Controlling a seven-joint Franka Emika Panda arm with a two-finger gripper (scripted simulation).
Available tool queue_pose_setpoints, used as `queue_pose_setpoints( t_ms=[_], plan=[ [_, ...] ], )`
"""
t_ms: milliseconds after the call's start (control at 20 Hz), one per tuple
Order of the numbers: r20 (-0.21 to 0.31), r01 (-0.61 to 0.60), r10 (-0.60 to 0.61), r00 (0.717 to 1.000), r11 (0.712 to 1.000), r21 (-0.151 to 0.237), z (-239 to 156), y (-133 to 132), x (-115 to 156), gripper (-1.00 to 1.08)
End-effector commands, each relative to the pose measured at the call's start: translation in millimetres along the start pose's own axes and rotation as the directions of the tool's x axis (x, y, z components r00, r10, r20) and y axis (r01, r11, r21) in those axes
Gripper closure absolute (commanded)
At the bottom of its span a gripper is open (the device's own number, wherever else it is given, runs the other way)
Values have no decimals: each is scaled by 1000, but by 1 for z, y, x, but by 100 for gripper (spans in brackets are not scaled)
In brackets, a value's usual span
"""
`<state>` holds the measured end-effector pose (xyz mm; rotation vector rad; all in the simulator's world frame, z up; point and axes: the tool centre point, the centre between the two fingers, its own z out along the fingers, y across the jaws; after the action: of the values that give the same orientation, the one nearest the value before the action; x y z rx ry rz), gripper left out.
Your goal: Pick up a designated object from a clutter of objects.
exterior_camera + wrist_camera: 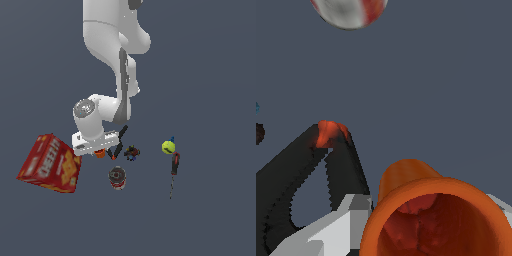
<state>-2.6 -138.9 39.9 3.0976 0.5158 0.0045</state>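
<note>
The small orange cup (100, 153) sits just under my gripper (99, 149), beside the black spring clamp (118, 145). In the wrist view the orange cup (436, 220) fills the lower right of the frame with its mouth facing the camera. My gripper (431, 205) straddles it, with one grey finger (341, 227) against one side of the rim and the other finger (502, 204) showing at the opposite side. The jaws look closed against the cup. I cannot tell whether the cup is off the floor.
The red cracker box (50, 164) lies at the exterior view's left. The round can (117, 178) (348, 10), a tiny dark toy (132, 152), a yellow-green ball (168, 146) and a red-handled screwdriver (174, 167) lie around. The clamp (291, 185) is right beside one finger.
</note>
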Motion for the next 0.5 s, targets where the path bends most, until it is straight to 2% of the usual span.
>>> queue_pose_setpoints(
  t_ms=[0,450],
  plan=[
    [3,1,-1,1000,1000,2,2,-1,-1,108],
    [0,0,0,1000,1000,0,-5,1,0,108]
  ],
)
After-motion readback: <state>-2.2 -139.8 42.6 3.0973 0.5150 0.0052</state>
